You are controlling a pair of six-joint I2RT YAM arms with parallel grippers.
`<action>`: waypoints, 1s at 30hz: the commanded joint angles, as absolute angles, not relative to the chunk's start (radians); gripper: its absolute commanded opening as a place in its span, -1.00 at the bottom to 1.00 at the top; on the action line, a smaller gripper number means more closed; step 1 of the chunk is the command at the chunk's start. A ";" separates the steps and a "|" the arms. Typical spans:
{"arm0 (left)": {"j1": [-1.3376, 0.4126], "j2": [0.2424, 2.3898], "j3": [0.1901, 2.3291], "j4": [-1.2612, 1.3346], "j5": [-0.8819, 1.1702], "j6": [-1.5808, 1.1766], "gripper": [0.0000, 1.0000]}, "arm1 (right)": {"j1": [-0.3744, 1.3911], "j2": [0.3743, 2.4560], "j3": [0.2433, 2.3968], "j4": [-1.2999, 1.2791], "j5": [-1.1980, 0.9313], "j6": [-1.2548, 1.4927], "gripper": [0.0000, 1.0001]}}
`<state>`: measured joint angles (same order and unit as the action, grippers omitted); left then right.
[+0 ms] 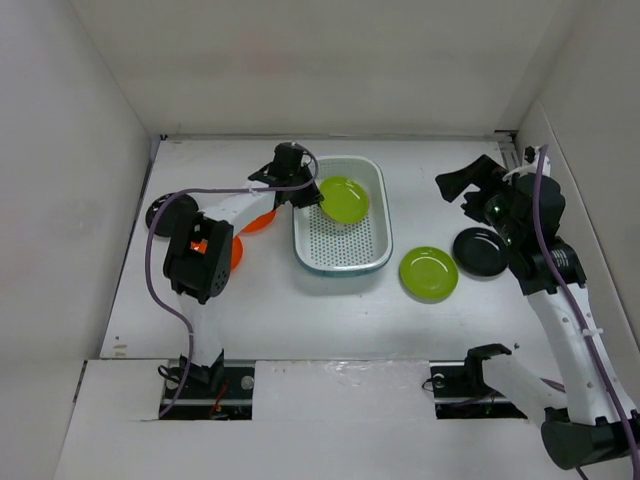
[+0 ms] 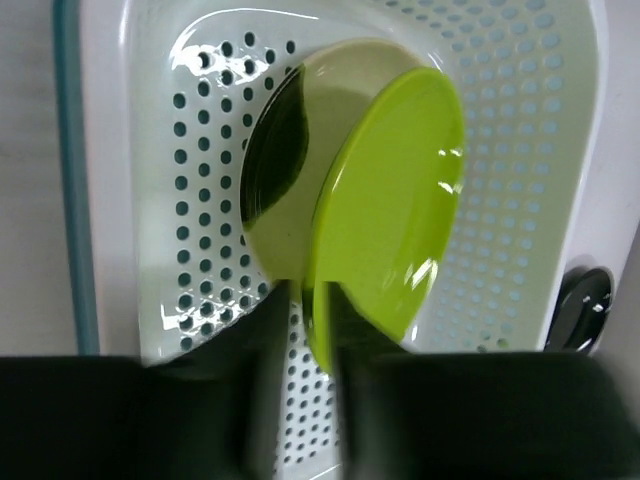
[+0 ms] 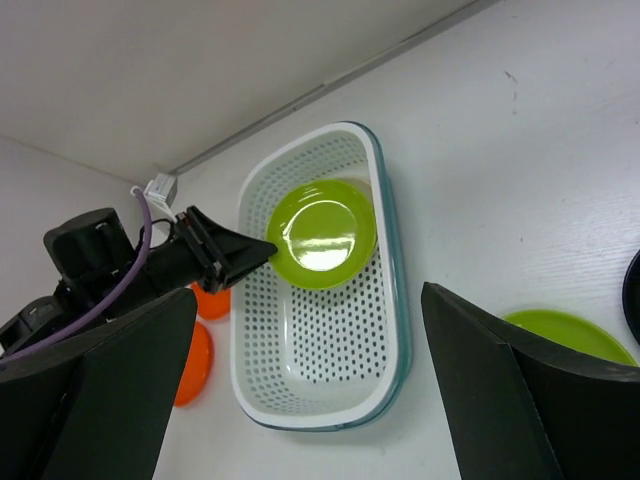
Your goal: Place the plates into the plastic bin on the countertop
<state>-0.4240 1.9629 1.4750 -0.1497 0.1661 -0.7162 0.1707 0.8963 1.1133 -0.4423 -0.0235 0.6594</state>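
Note:
My left gripper (image 1: 312,193) is shut on the rim of a lime green plate (image 1: 344,199) and holds it tilted over the far end of the white perforated plastic bin (image 1: 340,266). In the left wrist view the held green plate (image 2: 390,210) hangs just above a cream plate with a dark patch (image 2: 290,140) that lies in the bin (image 2: 150,200). My right gripper (image 1: 470,185) is open and empty, raised at the right. A second green plate (image 1: 428,272) and a black plate (image 1: 480,252) lie on the countertop right of the bin. Two orange plates (image 1: 258,222) lie left of it.
Another black plate (image 1: 165,213) lies by the left wall. White walls close in the countertop on the left, back and right. In the right wrist view the bin (image 3: 395,300) has its near half bare, and the orange plates (image 3: 195,360) are beside it.

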 commanded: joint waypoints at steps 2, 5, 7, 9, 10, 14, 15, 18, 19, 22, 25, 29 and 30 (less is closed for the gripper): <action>-0.422 1.934 1.532 -0.098 0.190 -0.715 -0.20 | 0.155 0.867 1.109 -0.449 -0.029 0.661 1.00; -0.422 1.907 1.532 -0.089 0.190 -0.715 0.43 | 0.155 0.822 1.031 -0.483 -0.002 0.765 1.00; -0.422 1.898 1.532 -0.089 0.190 -0.715 0.96 | 0.166 0.793 0.971 -0.483 -0.002 0.803 1.00; -0.422 1.876 1.532 -0.098 0.190 -0.715 0.99 | 0.199 0.763 0.898 -0.518 0.063 0.843 1.00; -0.422 1.862 1.532 -0.098 0.190 -0.715 0.99 | 0.212 0.749 0.879 -0.552 0.105 0.877 1.00; -0.471 1.763 1.522 -0.141 0.074 -0.678 0.99 | 0.270 0.639 0.778 -0.720 0.363 1.123 1.00; -0.483 1.715 1.522 -0.153 0.016 -0.664 0.99 | 0.279 0.618 0.753 -0.732 0.385 1.144 1.00; -0.494 1.642 1.502 -0.166 0.005 -0.664 0.99 | 0.288 0.580 0.706 -0.742 0.385 1.190 1.00; -0.494 1.622 1.502 -0.191 -0.005 -0.664 0.99 | 0.288 0.580 0.689 -0.761 0.385 1.201 1.00; -0.494 1.533 1.474 -0.192 -0.015 -0.654 0.99 | 0.288 0.604 0.643 -0.761 0.344 1.230 1.00; -0.494 1.456 1.463 -0.202 -0.024 -0.644 0.99 | 0.288 0.658 0.565 -0.726 0.314 1.279 1.00; -0.494 1.378 1.463 -0.253 -0.043 -0.634 0.99 | 0.298 0.692 0.503 -0.689 0.282 1.344 0.98; -0.494 1.362 1.463 -0.253 -0.043 -0.624 0.99 | 0.298 0.692 0.483 -0.689 0.282 1.357 0.98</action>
<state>-0.4953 1.4155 1.4807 -0.2173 -0.0162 -0.6552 0.2897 0.7010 0.4999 -0.7315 0.2909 1.2743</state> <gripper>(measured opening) 0.993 0.991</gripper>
